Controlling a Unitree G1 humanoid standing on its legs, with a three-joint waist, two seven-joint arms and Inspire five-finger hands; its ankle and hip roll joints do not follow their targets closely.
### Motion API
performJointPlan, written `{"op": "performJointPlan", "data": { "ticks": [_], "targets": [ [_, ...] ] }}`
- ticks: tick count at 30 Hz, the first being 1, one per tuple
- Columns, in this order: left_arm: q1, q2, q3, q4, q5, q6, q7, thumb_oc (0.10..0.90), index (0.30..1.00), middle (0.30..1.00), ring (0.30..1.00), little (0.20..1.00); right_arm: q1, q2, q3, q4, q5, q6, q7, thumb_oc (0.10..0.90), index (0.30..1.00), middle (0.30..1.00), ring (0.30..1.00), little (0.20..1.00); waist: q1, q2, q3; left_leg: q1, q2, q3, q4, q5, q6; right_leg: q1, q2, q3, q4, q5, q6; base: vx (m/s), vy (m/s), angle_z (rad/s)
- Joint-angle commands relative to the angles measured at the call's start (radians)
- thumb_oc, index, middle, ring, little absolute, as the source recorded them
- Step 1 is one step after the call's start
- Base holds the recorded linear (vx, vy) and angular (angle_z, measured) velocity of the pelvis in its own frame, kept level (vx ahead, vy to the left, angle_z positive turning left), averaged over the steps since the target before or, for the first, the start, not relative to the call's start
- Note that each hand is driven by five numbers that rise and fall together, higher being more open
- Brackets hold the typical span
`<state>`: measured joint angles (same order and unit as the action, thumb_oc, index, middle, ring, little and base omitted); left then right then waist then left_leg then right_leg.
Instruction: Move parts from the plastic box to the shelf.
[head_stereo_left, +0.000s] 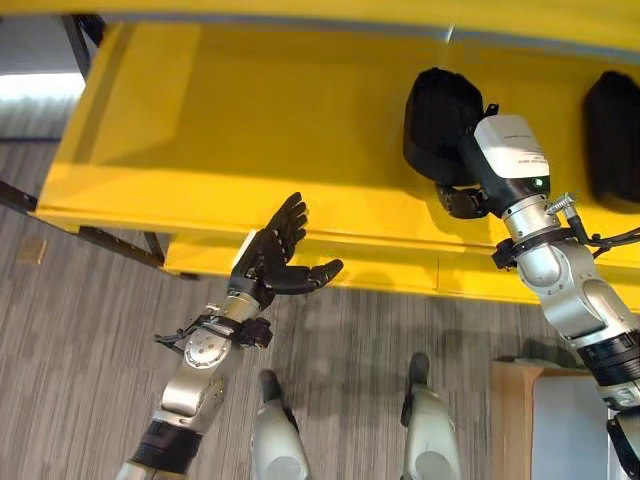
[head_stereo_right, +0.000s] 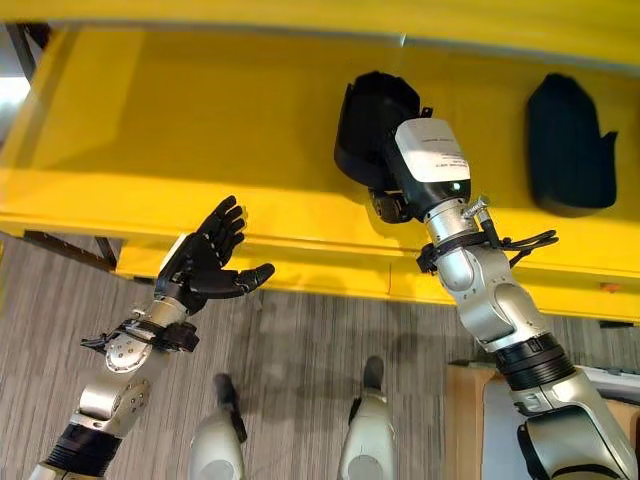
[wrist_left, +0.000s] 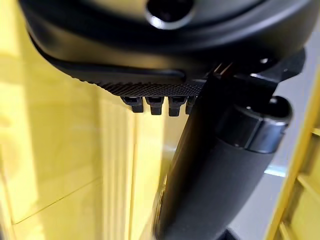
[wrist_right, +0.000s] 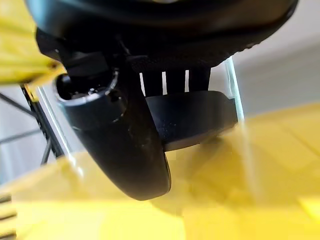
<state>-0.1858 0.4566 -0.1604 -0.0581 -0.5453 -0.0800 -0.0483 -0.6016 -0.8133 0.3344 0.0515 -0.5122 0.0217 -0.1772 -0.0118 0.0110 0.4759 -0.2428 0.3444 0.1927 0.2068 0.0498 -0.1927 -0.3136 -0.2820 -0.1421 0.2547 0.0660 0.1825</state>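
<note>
A black moulded part (head_stereo_left: 440, 110) is held over the yellow shelf (head_stereo_left: 250, 120). My right hand (head_stereo_left: 462, 200) grips the part's near edge. In the right wrist view its fingers (wrist_right: 165, 80) and thumb are closed on the part (wrist_right: 195, 117). A second black part (head_stereo_left: 612, 120) lies further right on the same shelf. My left hand (head_stereo_left: 272, 255) hovers open and holding nothing in front of the shelf's front edge, palm facing right, fingers spread.
A grey plastic box (head_stereo_left: 565, 410) sits low at the right on a brown surface (head_stereo_left: 510, 420). The shelf's left half is bare yellow board. Dark frame legs (head_stereo_left: 120, 245) stand under its left end, over grey striped floor (head_stereo_left: 80, 350).
</note>
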Motion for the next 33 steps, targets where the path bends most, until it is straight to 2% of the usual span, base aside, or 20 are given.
{"op": "performJointPlan", "data": {
  "ticks": [1, 3, 13, 24, 33],
  "targets": [
    [-0.042, 0.04, -0.018, -0.097, -0.009, -0.069, 0.002, 0.9, 1.0, 1.0, 1.0, 1.0, -0.165, -0.028, -0.016, -0.098, -0.033, -0.022, -0.118, 0.4, 0.3, 0.3, 0.3, 0.3, 0.019, -0.017, -0.076, 0.015, -0.037, -0.059, 0.049, -0.084, 0.056, -0.001, 0.07, 0.033, 0.15, -0.189, -0.044, -0.12, -0.047, 0.05],
    [-0.061, 0.047, -0.031, -0.101, -0.011, -0.077, 0.009, 0.9, 1.0, 1.0, 1.0, 1.0, -0.209, -0.033, 0.003, -0.072, -0.037, -0.004, -0.139, 0.4, 0.3, 0.3, 0.3, 0.3, 0.028, -0.012, -0.049, -0.024, -0.049, -0.074, 0.073, -0.087, 0.06, -0.032, 0.067, 0.033, 0.176, -0.196, -0.047, -0.12, -0.044, 0.04],
    [-0.065, 0.045, -0.038, -0.115, -0.008, -0.077, 0.017, 0.9, 1.0, 1.0, 1.0, 1.0, -0.223, -0.034, 0.004, -0.071, -0.043, 0.024, -0.121, 0.4, 0.3, 0.3, 0.3, 0.3, 0.027, -0.005, -0.018, -0.062, -0.066, -0.083, 0.097, -0.093, 0.069, -0.07, 0.064, 0.039, 0.211, -0.208, -0.055, -0.04, 0.001, 0.03],
    [-0.07, 0.053, -0.038, -0.11, -0.005, -0.067, 0.007, 0.9, 1.0, 1.0, 1.0, 1.0, -0.226, -0.052, -0.003, 0.001, -0.075, 0.066, -0.145, 0.4, 0.3, 0.3, 0.3, 0.3, 0.025, -0.021, -0.024, -0.048, -0.054, -0.07, 0.098, -0.097, 0.068, -0.054, 0.067, 0.045, 0.2, -0.208, -0.056, 0.0, -0.006, 0.0],
    [-0.061, 0.068, -0.043, -0.096, -0.003, -0.068, -0.01, 0.9, 1.0, 1.0, 1.0, 1.0, -0.237, -0.114, 0.009, 0.111, -0.083, 0.045, -0.146, 0.4, 0.3, 0.3, 0.3, 0.3, 0.032, -0.034, -0.03, -0.051, -0.048, -0.074, 0.113, -0.103, 0.065, -0.044, 0.075, 0.042, 0.201, -0.212, -0.06, 0.02, -0.042, 0.01]
  ]
}}
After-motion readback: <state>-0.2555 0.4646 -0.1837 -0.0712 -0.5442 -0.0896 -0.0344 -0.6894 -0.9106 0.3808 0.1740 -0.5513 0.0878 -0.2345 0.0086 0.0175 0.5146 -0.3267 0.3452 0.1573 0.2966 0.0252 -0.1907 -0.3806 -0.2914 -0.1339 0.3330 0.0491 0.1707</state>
